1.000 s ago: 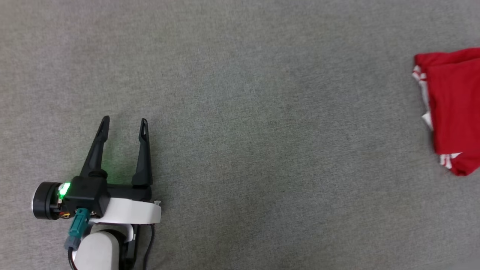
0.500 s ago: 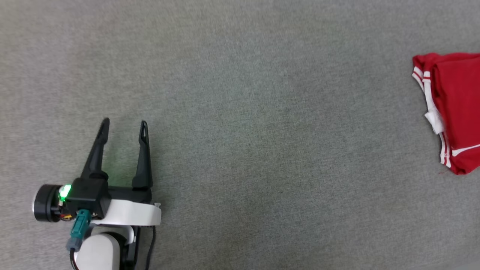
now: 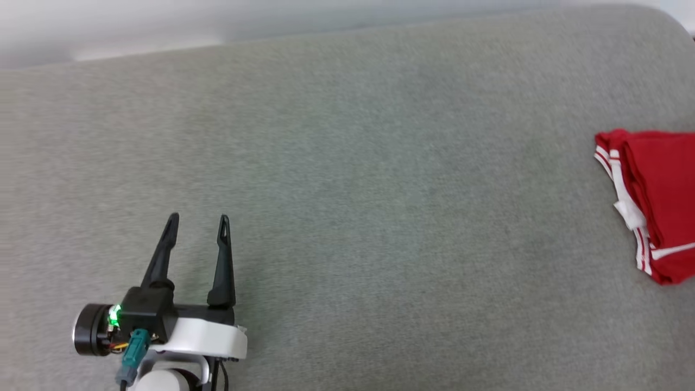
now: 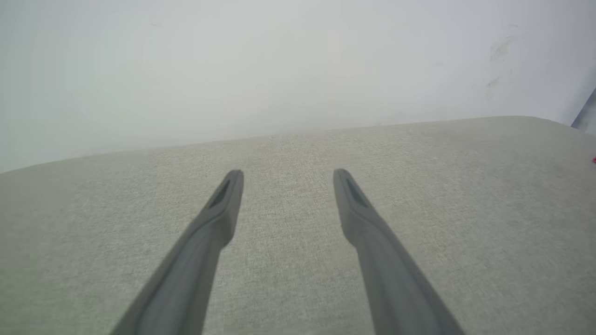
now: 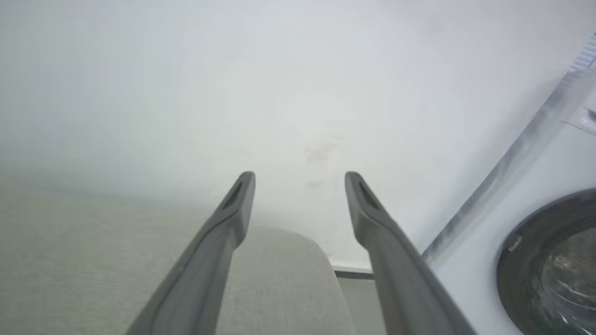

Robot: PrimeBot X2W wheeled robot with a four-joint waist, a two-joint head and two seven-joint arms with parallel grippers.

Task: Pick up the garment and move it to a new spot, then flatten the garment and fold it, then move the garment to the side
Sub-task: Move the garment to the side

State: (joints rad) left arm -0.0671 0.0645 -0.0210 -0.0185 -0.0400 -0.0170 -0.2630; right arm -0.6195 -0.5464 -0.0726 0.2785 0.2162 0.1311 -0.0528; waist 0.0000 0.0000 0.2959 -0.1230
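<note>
The garment (image 3: 654, 201), red with white stripe trim, lies folded at the right edge of the grey cushioned surface (image 3: 380, 190), partly cut off by the head view's border. A tiny red sliver of the garment (image 4: 594, 160) peeks in at the right edge of the left wrist view. My left gripper (image 3: 198, 218) hovers low at the lower left, far from the garment, open with nothing between its fingers (image 4: 219, 218). My right gripper (image 5: 299, 176) is open and empty, pointing past the surface's rounded corner toward a white wall.
A white wall (image 4: 279, 70) runs behind the surface's far edge (image 3: 326, 35). In the right wrist view a washing machine (image 5: 549, 260) with a dark round door stands beyond the surface's right corner (image 5: 298, 251).
The head camera has tilted up, so the far edge and wall now show and everything sits lower in view. The garment's fold settled, with more white trim showing along its left side.
</note>
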